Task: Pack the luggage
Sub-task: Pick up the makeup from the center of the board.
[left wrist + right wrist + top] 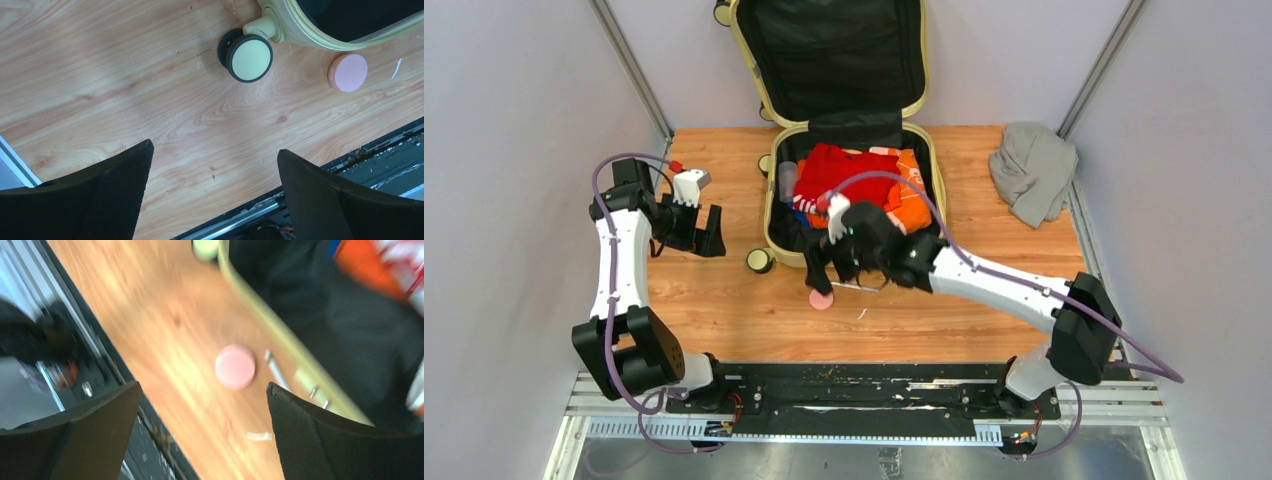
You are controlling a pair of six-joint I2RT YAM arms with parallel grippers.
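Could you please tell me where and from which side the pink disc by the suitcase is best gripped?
Likely across its rim, from straight above: the pink disc lies flat on the table, and the suitcase stands close behind it.

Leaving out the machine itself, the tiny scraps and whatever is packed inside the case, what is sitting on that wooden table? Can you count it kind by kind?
Suitcases: 1, the pale yellow luggage, lid open
Loose clothing: 1, the grey garment, crumpled at the far right
Small round pieces: 1, the pink disc, just in front of the case
Thin sticks: 1, the white one, between the pink disc and the case
Total: 4
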